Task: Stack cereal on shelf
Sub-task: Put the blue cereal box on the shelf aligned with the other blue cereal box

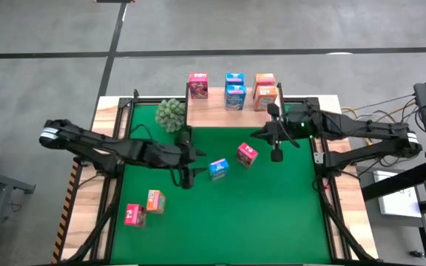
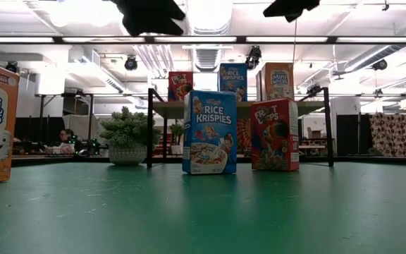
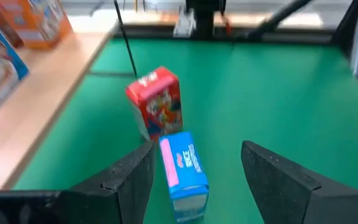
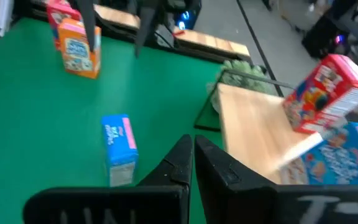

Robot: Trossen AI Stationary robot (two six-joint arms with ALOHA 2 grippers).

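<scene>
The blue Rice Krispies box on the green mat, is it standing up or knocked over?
Standing up. The blue Rice Krispies box sits on its bottom edge on the green mat, its front print reading the right way up.

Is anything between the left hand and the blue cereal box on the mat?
Nothing visible is. The left hand is open, and the blue cereal box stands in line between its fingers. The red box stands just beyond it, toward the shelf.

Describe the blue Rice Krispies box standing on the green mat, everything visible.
The blue Rice Krispies box is a small printed cardboard carton, blue with a pink strip on its top and a bowl of cereal pictured on its front. It stands upright on the green mat, near the middle, in front of the shelf. A red Froot Loops box stands close beside it. The left gripper hovers above it, fingers open, not touching.
</scene>
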